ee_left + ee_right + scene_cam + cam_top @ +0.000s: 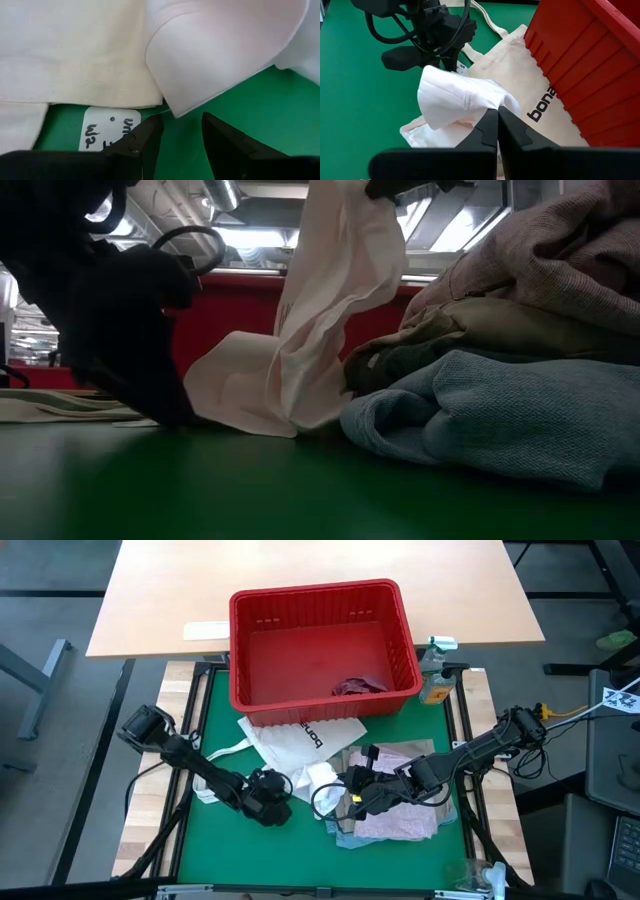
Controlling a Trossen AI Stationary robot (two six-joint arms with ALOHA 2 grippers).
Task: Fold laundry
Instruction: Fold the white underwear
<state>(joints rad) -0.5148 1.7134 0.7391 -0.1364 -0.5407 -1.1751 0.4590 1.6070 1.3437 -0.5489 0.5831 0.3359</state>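
Right hand: clamped on the white piece, lifting it.
Left hand: part open, empty, low on the green surface.

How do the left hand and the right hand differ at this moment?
The left hand has its fingers apart and holds nothing, its tips just short of the small white piece's edge; the right hand is shut on that same white piece. The left hand sits low by the green mat, while the right hand lifts the cloth, which hangs in the low view. Both are dark and meet at the white piece.
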